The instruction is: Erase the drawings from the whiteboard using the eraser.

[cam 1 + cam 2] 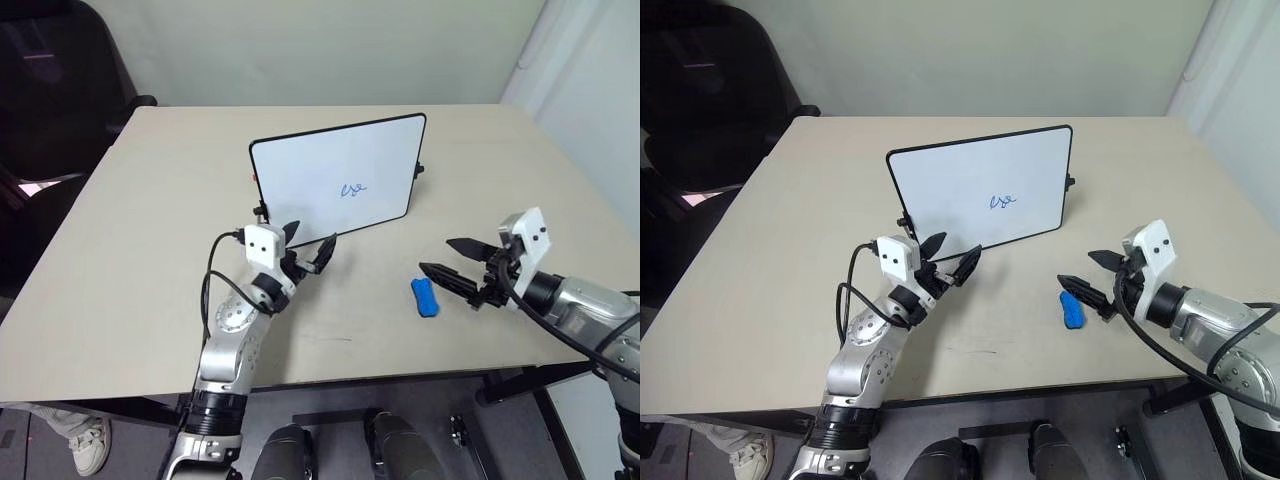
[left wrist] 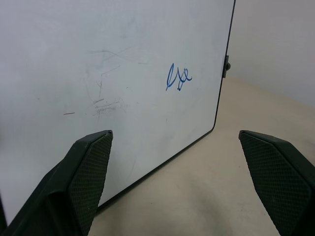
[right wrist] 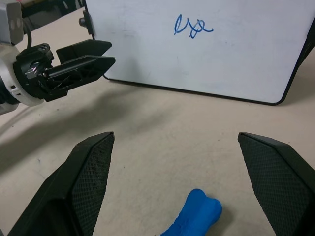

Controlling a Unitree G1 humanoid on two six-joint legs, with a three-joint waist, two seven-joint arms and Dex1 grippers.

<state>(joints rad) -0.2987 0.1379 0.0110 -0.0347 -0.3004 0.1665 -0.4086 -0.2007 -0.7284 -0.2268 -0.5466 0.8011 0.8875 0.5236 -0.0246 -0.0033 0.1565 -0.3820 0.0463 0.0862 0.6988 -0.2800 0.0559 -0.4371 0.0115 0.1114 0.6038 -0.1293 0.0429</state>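
The whiteboard (image 1: 335, 175) stands nearly upright at the middle of the table, with the drawings (image 1: 351, 188), a small blue scribble, on its right half. The eraser (image 1: 424, 297), a bright blue block, lies flat on the table to the right, in front of the board. My left gripper (image 1: 311, 236) is open just in front of the board's lower left corner, holding nothing. My right gripper (image 1: 435, 254) is open and empty, hovering just behind and right of the eraser; in the right wrist view the eraser (image 3: 194, 216) lies between the spread fingers.
The beige table (image 1: 140, 250) has bare room left of the board and in front of it. A dark chair (image 1: 50, 90) stands beyond the table's back left corner. A person's shoe (image 1: 88, 443) shows on the floor below the near left edge.
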